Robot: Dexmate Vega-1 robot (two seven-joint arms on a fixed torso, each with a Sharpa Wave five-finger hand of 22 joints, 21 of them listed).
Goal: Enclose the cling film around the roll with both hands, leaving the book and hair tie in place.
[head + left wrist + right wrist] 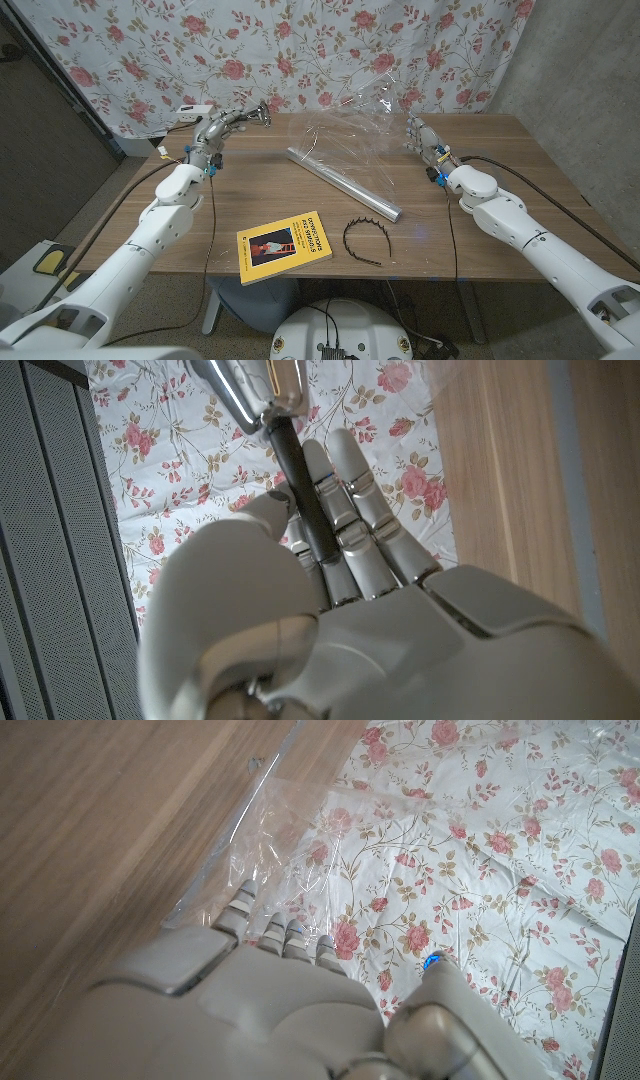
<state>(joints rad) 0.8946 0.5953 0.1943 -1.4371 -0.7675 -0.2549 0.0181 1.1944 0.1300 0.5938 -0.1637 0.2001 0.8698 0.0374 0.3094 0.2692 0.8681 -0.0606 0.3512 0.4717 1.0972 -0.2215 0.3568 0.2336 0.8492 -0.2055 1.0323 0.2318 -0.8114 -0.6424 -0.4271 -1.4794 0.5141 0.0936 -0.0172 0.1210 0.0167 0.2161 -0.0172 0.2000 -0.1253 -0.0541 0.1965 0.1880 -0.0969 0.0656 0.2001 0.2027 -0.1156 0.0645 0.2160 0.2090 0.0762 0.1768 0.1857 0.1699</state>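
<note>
Nearest me lie one book (284, 245) and one hair tie (365, 238); beyond them one roll (343, 183), cling film (362, 125) rising behind it. My right hand (420, 135) is open near the film's edge. Wrist view shows my left hand (330, 550), fingers curled around a dark handle.

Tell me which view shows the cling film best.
Head view: the cling film stands up as a crinkled clear sheet behind the roll, near the right hand. The right wrist view shows only an edge beyond the fingers; the left wrist view barely a corner.
</note>
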